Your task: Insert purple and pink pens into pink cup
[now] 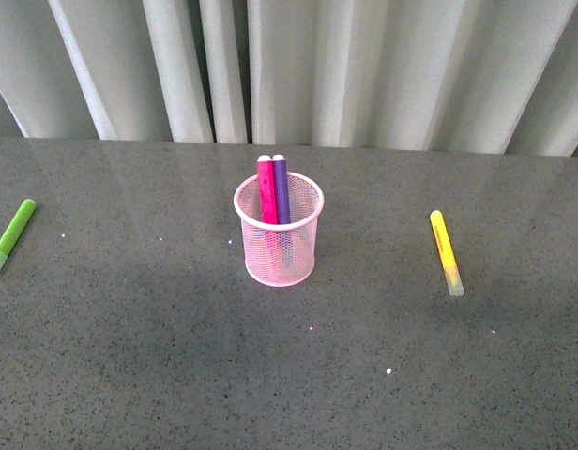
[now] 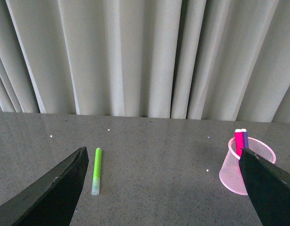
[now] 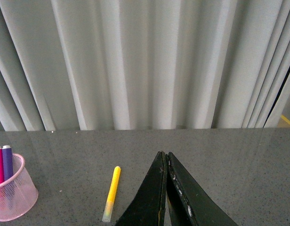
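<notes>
The pink cup point(image 1: 279, 239) stands upright mid-table. The pink pen point(image 1: 266, 189) and the purple pen point(image 1: 281, 188) stand side by side inside it, tops above the rim. The cup also shows in the left wrist view point(image 2: 232, 170) with both pens in it, and in the right wrist view point(image 3: 13, 196). Neither gripper shows in the front view. My left gripper point(image 2: 165, 162) is open and empty, its black fingers point(image 2: 55, 188) wide apart above the table. My right gripper point(image 3: 164, 154) is shut on nothing, away from the cup.
A lime-green marker point(image 1: 11, 239) lies at the table's left edge, also in the left wrist view point(image 2: 96, 170). A yellow marker point(image 1: 447, 252) lies right of the cup, also in the right wrist view point(image 3: 111, 193). Grey curtains point(image 1: 298, 66) hang behind the dark table point(image 1: 298, 375).
</notes>
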`<state>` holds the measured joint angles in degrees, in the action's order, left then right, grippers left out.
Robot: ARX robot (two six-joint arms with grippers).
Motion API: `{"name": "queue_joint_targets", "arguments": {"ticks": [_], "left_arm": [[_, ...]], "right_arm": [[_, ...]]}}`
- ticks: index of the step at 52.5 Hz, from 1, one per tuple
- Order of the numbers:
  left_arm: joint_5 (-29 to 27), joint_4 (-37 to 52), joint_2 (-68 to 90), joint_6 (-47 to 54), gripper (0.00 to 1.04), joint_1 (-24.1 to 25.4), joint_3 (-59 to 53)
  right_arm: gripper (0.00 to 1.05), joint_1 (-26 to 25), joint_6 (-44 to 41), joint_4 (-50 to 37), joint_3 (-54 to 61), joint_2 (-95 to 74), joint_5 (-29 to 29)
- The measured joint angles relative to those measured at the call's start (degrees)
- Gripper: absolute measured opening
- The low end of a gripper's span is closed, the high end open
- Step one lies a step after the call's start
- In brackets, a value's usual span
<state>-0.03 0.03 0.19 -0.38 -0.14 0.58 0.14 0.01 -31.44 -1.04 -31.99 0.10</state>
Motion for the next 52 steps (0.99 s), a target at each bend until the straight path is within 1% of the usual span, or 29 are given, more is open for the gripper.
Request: {"name": "queue_joint_targets", "arguments": {"ticks": [25, 52], "left_arm": [[0.00, 0.00, 0.00, 0.00, 0.98, 0.00, 0.00], [0.00, 0.00, 0.00, 0.00, 0.98, 0.00, 0.00]], "right_arm": [[0.03, 0.00, 0.02, 12.79, 0.04, 13.49, -0.02], [0.03, 0.00, 0.02, 21.09, 0.04, 21.86, 0.00]]}}
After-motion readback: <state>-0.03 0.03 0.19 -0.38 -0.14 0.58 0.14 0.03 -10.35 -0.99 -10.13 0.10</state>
